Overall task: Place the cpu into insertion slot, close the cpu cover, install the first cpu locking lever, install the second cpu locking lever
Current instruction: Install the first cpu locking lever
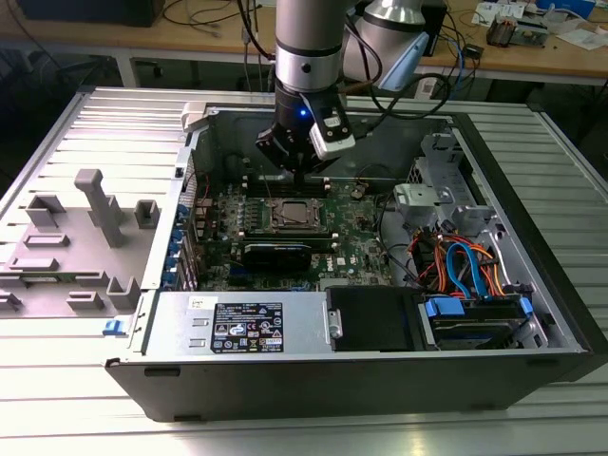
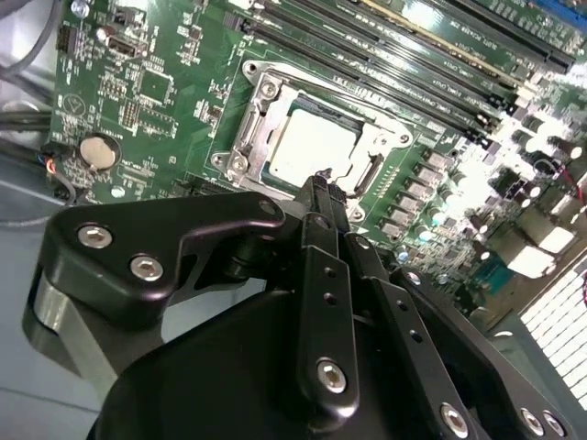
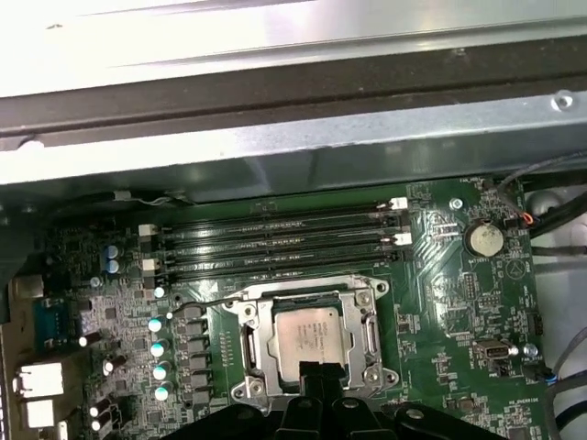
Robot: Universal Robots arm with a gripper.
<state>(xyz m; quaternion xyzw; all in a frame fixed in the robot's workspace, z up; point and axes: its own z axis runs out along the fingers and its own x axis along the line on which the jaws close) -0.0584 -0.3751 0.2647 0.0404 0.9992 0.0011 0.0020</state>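
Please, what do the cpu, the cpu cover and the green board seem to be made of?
The cpu: likely metal, matte silver-grey top with a soft sheen. The cpu cover: probably bare steel, bright silvery with sharp glints. The green board: seemingly lacquered laminate, slightly glossy, with fine traces.

Exterior view: high up, angled down into the open computer case (image 1: pixel 313 380), mid distance. Both wrist views: close above the motherboard (image 2: pixel 165 101) (image 3: pixel 440 302), sharing the cpu (image 2: pixel 312 147) (image 3: pixel 307 339).

The power supply's label (image 1: pixel 246 328) carries print, apparently too small to read.
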